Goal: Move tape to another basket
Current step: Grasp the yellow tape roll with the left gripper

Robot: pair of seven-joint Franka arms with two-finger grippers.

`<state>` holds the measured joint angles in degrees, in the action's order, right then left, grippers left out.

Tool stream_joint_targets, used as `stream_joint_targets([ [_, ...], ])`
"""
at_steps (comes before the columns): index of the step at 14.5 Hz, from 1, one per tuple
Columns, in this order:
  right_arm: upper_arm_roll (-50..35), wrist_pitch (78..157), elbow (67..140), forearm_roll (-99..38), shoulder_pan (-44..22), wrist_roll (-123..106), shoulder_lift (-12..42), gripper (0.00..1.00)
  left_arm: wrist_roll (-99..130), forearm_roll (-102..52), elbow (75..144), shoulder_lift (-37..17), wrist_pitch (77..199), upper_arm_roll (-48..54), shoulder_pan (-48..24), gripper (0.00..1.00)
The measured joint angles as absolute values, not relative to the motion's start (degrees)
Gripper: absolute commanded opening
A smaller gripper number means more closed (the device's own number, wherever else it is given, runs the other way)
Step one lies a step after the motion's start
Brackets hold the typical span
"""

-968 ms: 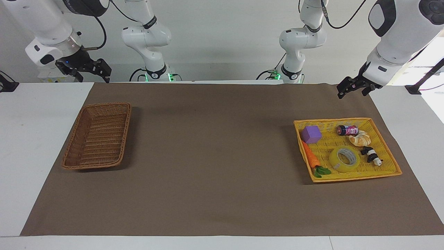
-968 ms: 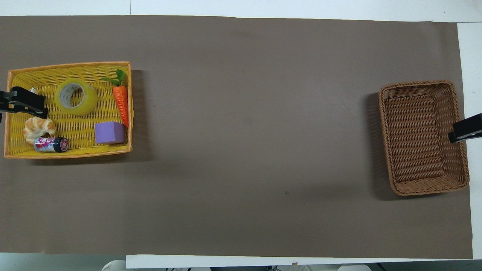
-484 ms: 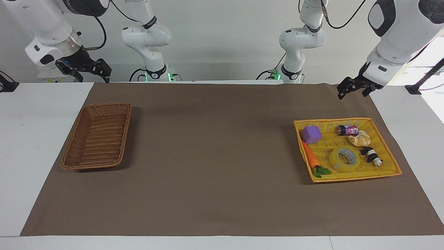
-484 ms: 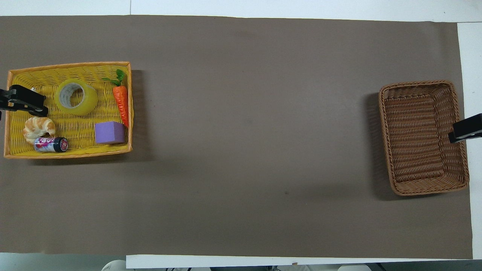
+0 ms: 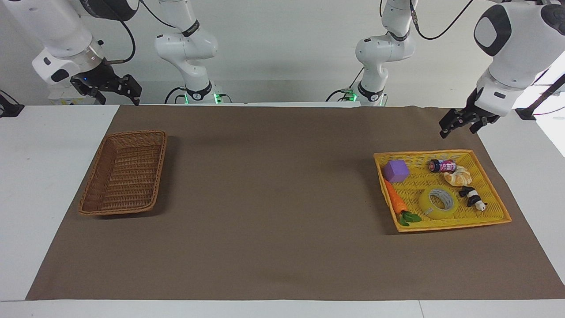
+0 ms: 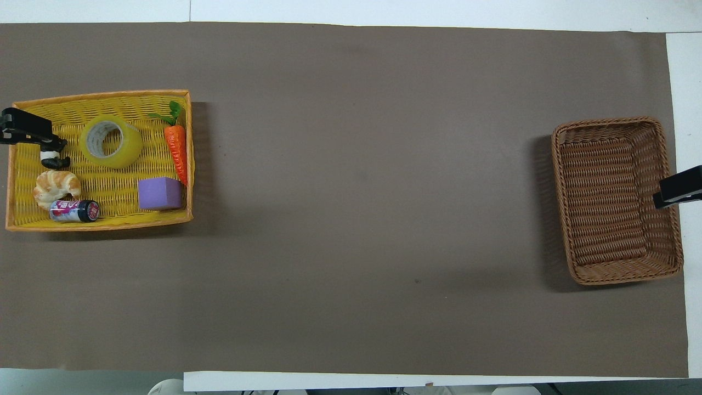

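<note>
The yellow tape [image 5: 424,204] lies flat in the yellow wicker tray [image 5: 441,226], between a carrot and a panda toy; it also shows in the overhead view [image 6: 130,149]. The brown wicker basket [image 5: 123,176] stands empty at the right arm's end of the table [image 6: 609,197]. My left gripper [image 5: 459,129] hangs open and empty in the air over the yellow tray. My right gripper [image 5: 119,93] waits open, raised beside the wicker basket [image 6: 677,187].
The yellow tray [image 6: 98,224] also holds a toy carrot [image 5: 395,201], a purple cube [image 5: 396,171], a small can [image 5: 442,166], a croissant [image 5: 458,177] and a panda toy [image 5: 473,198]. A brown mat [image 5: 273,198] covers the table between the two baskets.
My left gripper has shifted a little toward the left arm's end of the table and lower; in the overhead view it uncovers the panda toy. The right arm has not moved.
</note>
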<state>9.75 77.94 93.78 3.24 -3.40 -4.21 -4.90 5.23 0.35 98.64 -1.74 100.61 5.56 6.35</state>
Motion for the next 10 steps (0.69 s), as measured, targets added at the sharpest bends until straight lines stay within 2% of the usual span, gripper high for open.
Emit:
stream_joint_targets([
  [5,9.75,77.94,93.78,3.24,-3.40,-4.21,-4.90,0.99,4.20,0.11,105.52,-13.20,122.20,5.37,8.73,0.97],
  [9,9.75,77.93,93.78,3.24,-3.40,-4.21,-4.90,0.99,1.58,0.10,106.49,-16.84,126.32,5.33,10.07,0.74],
  [10,9.75,77.94,93.78,3.24,-3.40,-4.21,-4.90,0.99,1.33,0.10,106.49,-16.91,126.34,5.32,10.23,0.71],
])
